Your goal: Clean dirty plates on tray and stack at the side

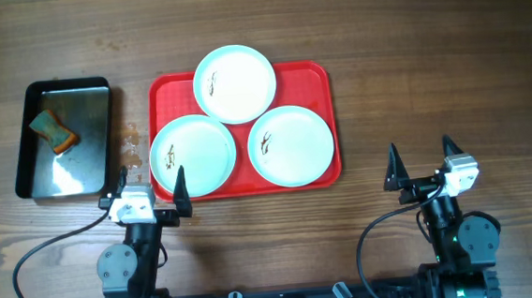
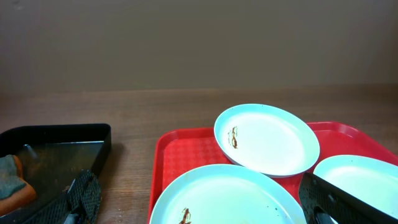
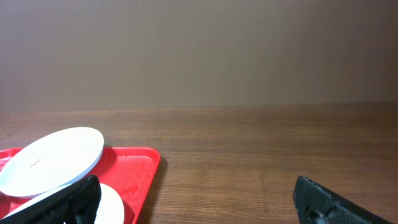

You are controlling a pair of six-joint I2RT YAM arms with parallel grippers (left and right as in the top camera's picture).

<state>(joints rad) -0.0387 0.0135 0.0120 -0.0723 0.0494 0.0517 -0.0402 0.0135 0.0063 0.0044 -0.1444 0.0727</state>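
Note:
Three pale plates lie on the red tray (image 1: 315,75): a far plate (image 1: 234,83), a front-left plate (image 1: 192,155) and a front-right plate (image 1: 290,145), each with a small brown smear. My left gripper (image 1: 150,188) is open and empty at the tray's front-left corner. In the left wrist view the tray (image 2: 186,152) holds the front-left plate (image 2: 227,196), the far plate (image 2: 267,138) and the front-right plate (image 2: 357,177). My right gripper (image 1: 423,157) is open and empty over bare wood, right of the tray. The right wrist view shows the tray (image 3: 134,168) and a plate (image 3: 53,160).
A black metal pan (image 1: 37,170) stands left of the tray with an orange and green sponge (image 1: 53,131) in it; the pan also shows in the left wrist view (image 2: 59,146). Small wet spots (image 1: 131,144) lie between pan and tray. Bare wooden table lies right of the tray.

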